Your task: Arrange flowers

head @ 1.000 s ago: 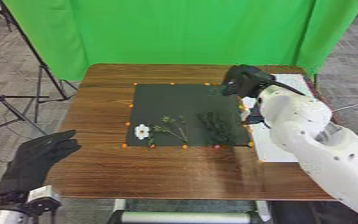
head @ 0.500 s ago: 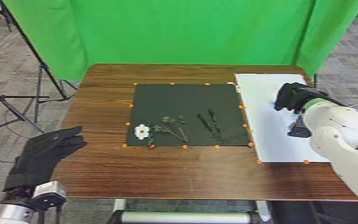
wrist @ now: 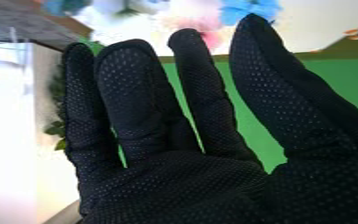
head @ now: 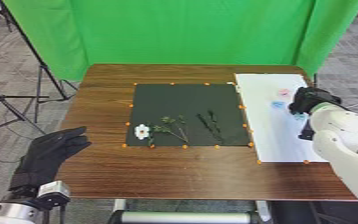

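Insp.: right black-gloved hand (wrist: 175,182) over white rectangular sheet (head: 278,145); fingers straight, apart, nil held, prob. readied for next pick. Pink flower (head: 284,92), blue flower (head: 278,104), teal flower (head: 299,116) adj., prob. supply. Black square mat (head: 167,102) bears white flower (head: 143,131), green leafy sprigs (head: 162,129), dark thin stems (head: 214,121), prob. fanned for blooms. Left black-gloved hand (head: 47,155) relaxed, open, clear of mat, prob. avoiding obstruction.

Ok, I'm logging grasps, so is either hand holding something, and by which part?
Nothing is held: the right hand is open, fingers straight, and the left hand is empty.
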